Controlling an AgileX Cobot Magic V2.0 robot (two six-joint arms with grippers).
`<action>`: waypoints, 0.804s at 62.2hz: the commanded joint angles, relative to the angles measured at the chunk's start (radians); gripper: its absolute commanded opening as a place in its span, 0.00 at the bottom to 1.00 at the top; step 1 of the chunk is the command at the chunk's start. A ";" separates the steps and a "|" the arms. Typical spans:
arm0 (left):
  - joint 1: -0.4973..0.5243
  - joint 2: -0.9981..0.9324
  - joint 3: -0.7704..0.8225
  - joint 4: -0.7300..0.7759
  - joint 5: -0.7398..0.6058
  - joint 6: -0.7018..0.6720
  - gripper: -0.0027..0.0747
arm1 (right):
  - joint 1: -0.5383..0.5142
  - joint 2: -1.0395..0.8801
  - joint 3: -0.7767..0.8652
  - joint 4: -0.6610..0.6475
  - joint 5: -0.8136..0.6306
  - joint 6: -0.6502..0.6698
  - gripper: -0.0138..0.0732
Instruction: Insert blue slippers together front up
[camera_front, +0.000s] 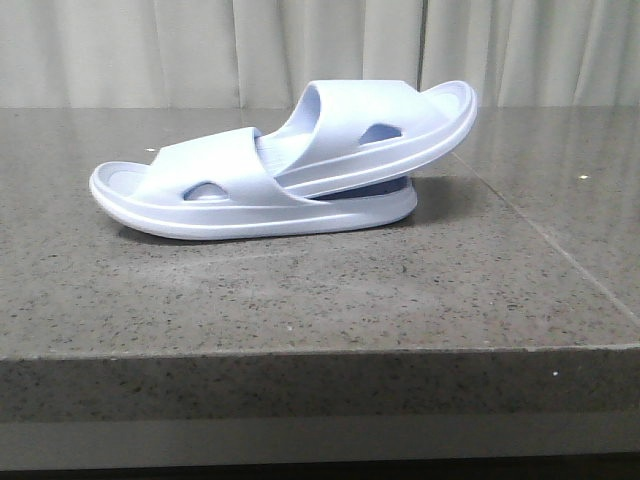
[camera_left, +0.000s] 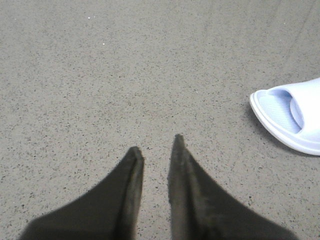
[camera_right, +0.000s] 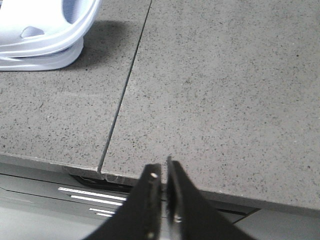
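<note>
Slippers (camera_front: 290, 180) nested, partly cropped in wrist views; left pincer (camera_left: 155, 150) parted, right pincer (camera_right: 161, 169) clenched.

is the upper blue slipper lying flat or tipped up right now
Tipped up. The upper slipper has its heel tucked under the strap of the lower slipper, and its front end rises off the lower sole, at the right in the front view.
</note>
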 joint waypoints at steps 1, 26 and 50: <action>0.000 0.007 -0.012 -0.017 -0.108 -0.012 0.04 | 0.003 0.008 -0.024 0.000 -0.069 0.000 0.06; 0.000 0.007 -0.001 -0.017 -0.133 -0.012 0.01 | 0.003 0.008 -0.024 0.007 -0.071 0.000 0.02; 0.000 0.007 -0.001 -0.017 -0.133 -0.012 0.01 | 0.003 0.008 -0.024 0.007 -0.071 0.000 0.02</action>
